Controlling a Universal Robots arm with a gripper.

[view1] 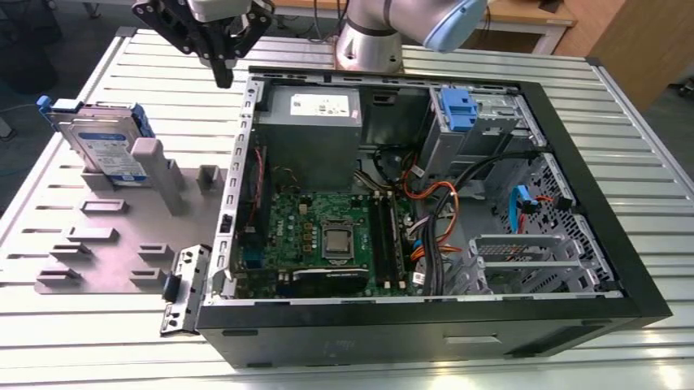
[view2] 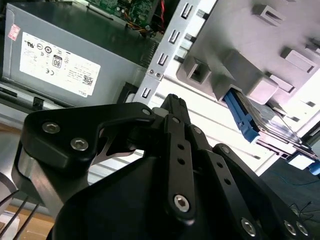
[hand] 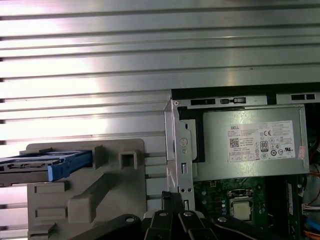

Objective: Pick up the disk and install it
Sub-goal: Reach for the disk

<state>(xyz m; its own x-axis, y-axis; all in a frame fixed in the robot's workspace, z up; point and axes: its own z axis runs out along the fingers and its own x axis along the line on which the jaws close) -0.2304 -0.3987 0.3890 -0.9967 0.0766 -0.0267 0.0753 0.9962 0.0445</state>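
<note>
Silver-grey metal in a blue carrier, the disk (view1: pixel 106 148) stands on edge in the grey holder block (view1: pixel 119 252) at the left of the exterior view, well apart from the open computer case (view1: pixel 434 335). The black gripper (view1: pixel 223 78) hangs at the upper left of that frame (just beside the case's far corner). Its fingers are pressed together on nothing, clear of the disk.

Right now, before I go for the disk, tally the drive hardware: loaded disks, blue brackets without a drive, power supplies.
Disk in blue carrier: 1
Blue bracket, no drive showing in it: 1
Power supply: 1
Total: 3
</note>
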